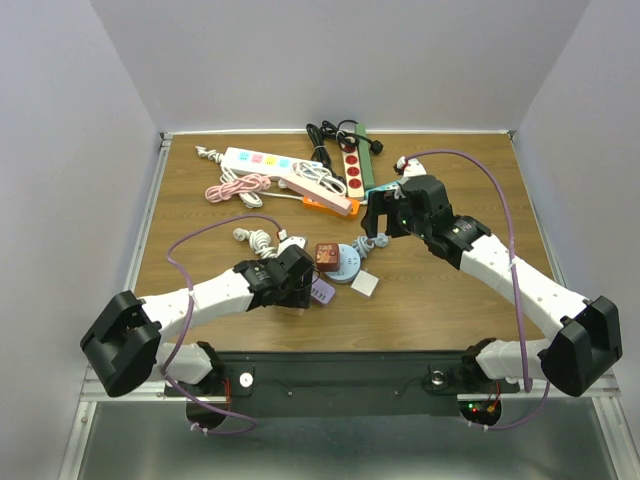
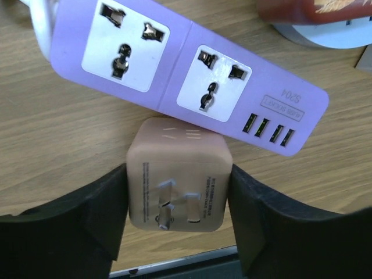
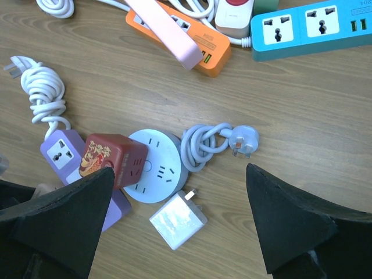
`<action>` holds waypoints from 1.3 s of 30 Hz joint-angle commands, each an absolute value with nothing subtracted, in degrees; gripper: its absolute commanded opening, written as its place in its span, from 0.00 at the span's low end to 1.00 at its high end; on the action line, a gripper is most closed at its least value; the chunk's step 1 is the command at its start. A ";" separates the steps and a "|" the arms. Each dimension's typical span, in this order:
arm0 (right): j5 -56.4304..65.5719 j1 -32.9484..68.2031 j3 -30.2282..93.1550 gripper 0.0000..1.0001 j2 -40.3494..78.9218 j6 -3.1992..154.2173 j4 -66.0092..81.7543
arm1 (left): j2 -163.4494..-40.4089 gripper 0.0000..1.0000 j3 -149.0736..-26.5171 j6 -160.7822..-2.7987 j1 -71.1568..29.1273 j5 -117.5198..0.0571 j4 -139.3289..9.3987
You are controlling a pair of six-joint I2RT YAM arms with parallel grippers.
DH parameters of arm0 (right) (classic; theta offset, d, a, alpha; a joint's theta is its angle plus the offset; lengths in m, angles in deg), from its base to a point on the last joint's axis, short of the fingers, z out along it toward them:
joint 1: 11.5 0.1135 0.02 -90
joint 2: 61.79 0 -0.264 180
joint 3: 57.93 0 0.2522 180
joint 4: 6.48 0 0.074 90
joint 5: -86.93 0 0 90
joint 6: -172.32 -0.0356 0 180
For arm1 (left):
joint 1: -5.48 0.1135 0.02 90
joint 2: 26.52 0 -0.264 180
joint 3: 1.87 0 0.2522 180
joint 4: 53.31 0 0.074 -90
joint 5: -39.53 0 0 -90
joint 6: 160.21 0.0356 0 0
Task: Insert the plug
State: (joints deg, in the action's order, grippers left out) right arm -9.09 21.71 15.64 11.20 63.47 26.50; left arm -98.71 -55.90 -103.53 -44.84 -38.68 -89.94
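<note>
My left gripper (image 2: pixel 177 195) is shut on a pinkish-tan cube plug (image 2: pixel 177 177), its metal prongs facing the wrist camera. Just beyond it a purple power strip (image 2: pixel 174 70) lies on the wood, showing two universal sockets and a row of USB ports; the plug's far edge sits close to the strip's near side. In the top view the left gripper (image 1: pixel 298 283) is at the strip (image 1: pixel 321 292), left of centre. My right gripper (image 1: pixel 385 215) hangs open and empty above the table; in its wrist view (image 3: pixel 180 171) the jaws stand wide apart.
Under the right gripper lie a round white socket (image 3: pixel 154 165), a red cube socket (image 3: pixel 110 160), a white charger (image 3: pixel 177 220) and a coiled grey cable with plug (image 3: pixel 243 140). Orange (image 3: pixel 203 46), pink (image 3: pixel 165 29) and blue (image 3: pixel 308 26) strips lie further back.
</note>
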 commanded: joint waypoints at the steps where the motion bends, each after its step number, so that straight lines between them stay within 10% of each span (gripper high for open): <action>1: -9.48 21.19 15.42 1.00 9.84 63.34 24.33 | -99.38 0.66 -58.52 -102.91 -45.40 -40.36 -92.64; 9: -8.53 19.71 17.35 0.99 10.54 65.70 24.15 | -96.50 0.00 -61.67 -101.59 -45.40 -43.79 -94.92; 23: 10.01 18.82 20.16 0.99 -0.26 80.12 18.09 | -94.63 0.00 -77.59 -102.81 -30.32 -75.23 -70.78; 39: 24.18 18.91 25.44 0.99 -1.32 85.49 13.61 | -103.51 0.00 -76.10 -144.71 -21.67 -109.35 -12.17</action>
State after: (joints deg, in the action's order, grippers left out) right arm 21.92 19.15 22.55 -1.33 83.82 18.24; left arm -104.19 -76.12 -130.52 -22.11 -100.12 -35.78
